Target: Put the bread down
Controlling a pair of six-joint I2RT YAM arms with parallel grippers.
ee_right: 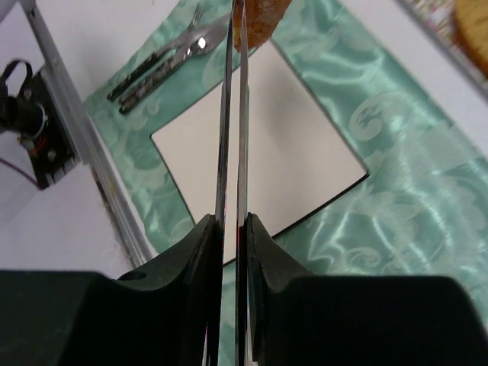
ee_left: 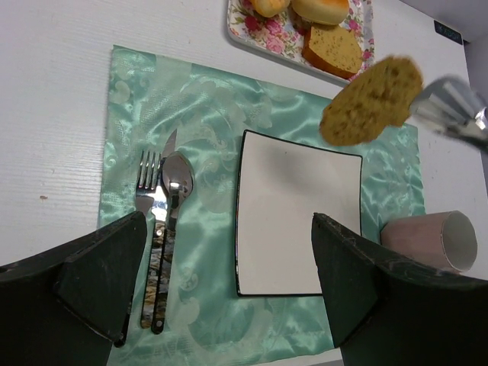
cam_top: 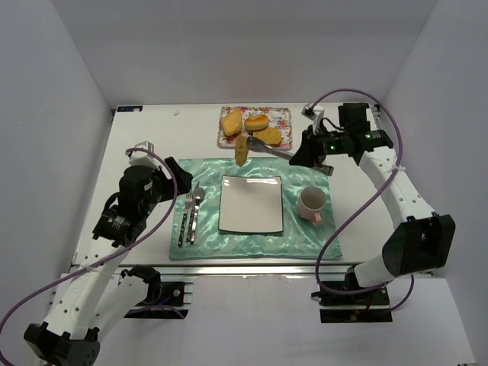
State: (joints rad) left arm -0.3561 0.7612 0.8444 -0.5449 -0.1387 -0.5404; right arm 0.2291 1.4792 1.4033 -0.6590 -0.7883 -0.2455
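Fingers point(ee_right: 200, 252) of the right gripper point(ee_right: 231, 229) clamp the metal tongs point(ee_right: 232, 114) nearly closed; the tong tips pinch the bread slice point(cam_top: 242, 150), held in the air at about 11 o'clock of the white plate point(cam_top: 252, 221), between it and the floral tray point(cam_top: 284, 128) at 12 o'clock; the left gripper point(ee_left: 229, 267) hangs spread and empty around 9 o'clock.

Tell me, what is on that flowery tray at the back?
The tray holds three breads: a long roll, a round bun and a flat slice. The tongs and their held slice hide part of its near edge.
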